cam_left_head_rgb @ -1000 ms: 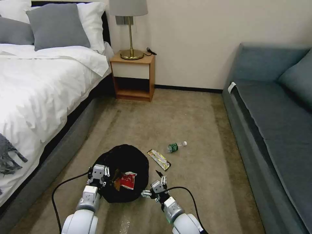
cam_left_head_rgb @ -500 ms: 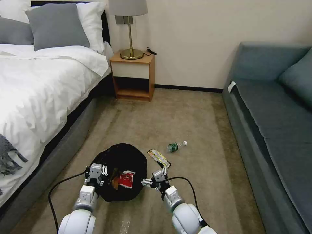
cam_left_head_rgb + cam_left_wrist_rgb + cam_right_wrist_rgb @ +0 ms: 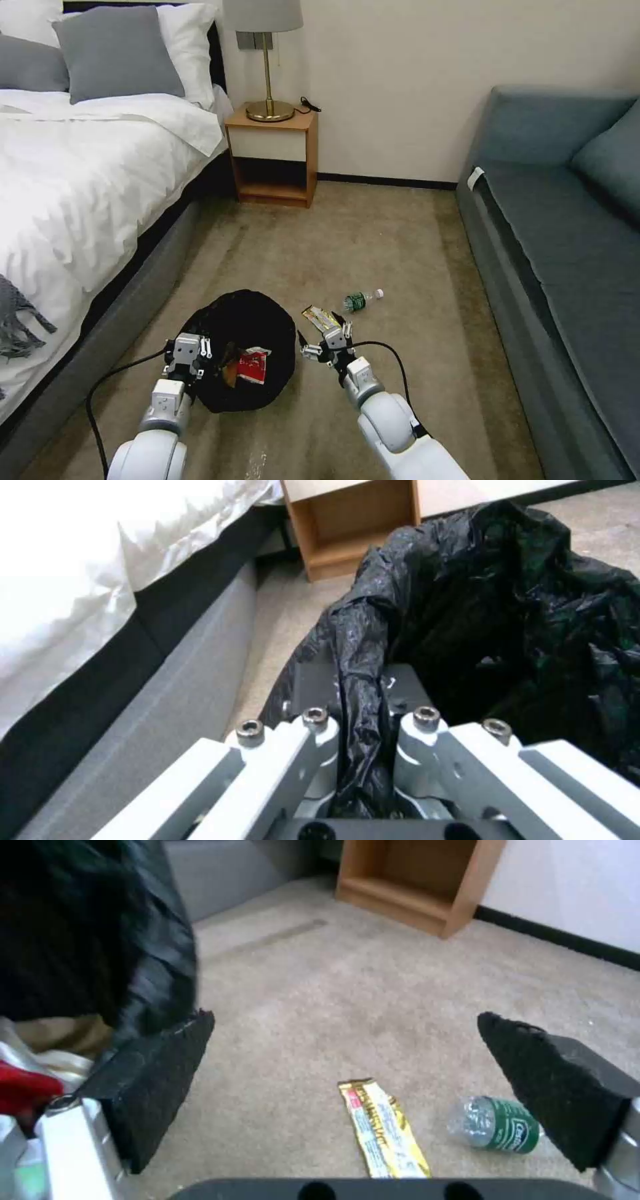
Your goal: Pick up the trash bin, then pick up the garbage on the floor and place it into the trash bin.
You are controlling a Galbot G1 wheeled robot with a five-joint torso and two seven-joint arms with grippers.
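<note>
Forward since one second ago, the right hand (image 3: 325, 341) now hovers released above the yellow-black snack wrapper (image 3: 383, 1128), whose print can't be read with certainty; the clear bottle (image 3: 497, 1126) beside it bears a green label. Both lie on the beige carpet floor (image 3: 400, 253) between bed (image 3: 80, 187) and sofa (image 3: 567, 253). Left hand (image 3: 363, 720) stays clenched on the trash bin (image 3: 257, 320) rim; a red-and-white wrapper (image 3: 252, 367) lies inside.

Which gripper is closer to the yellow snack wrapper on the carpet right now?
Right. The right gripper hangs open just over the yellow snack wrapper, which lies on the carpet below. The left gripper is across the trash bin, shut on its rim.
</note>
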